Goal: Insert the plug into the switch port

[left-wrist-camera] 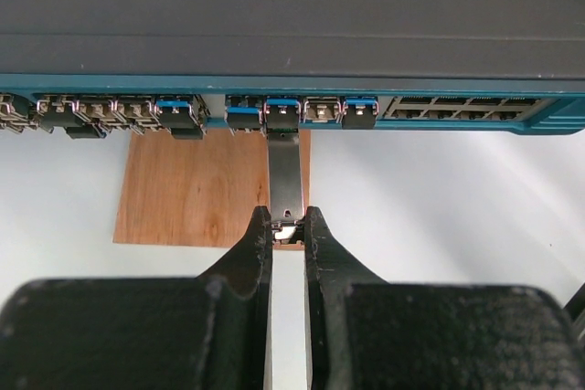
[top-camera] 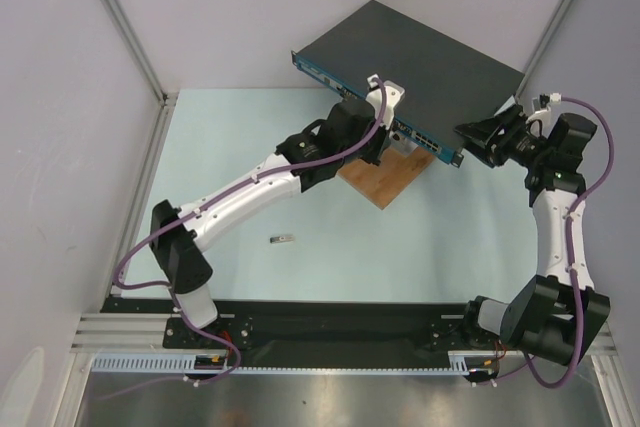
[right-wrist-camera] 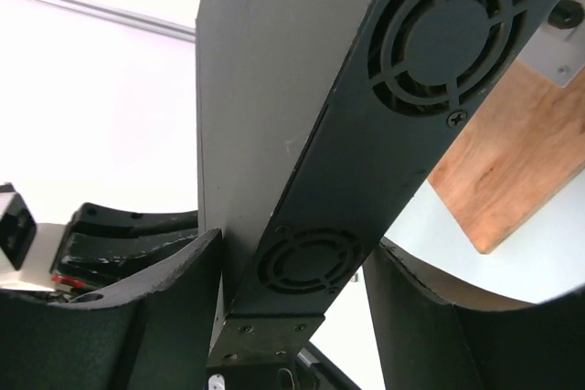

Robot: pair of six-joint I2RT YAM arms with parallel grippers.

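Note:
The switch [top-camera: 420,47] is up in the air over the back of the table, its blue port face [left-wrist-camera: 457,89] turned to the left arm. My left gripper [left-wrist-camera: 288,216] is shut on the rear end of a slim silver plug [left-wrist-camera: 285,171]. The plug's far end meets the mouth of a blue-tabbed port [left-wrist-camera: 282,114] in the middle of the row, and most of its body is still outside. My right gripper [right-wrist-camera: 294,253] straddles the switch's right side [right-wrist-camera: 393,134], the one with round fan grilles. Its jaws stand apart, with a gap showing beside the right finger [right-wrist-camera: 430,317].
A brown wooden board [top-camera: 385,182] lies under the switch's front edge. A small silver piece [top-camera: 285,239] rests on the pale table in front of the left arm. Grey walls and aluminium posts [top-camera: 120,17] close in the back and sides.

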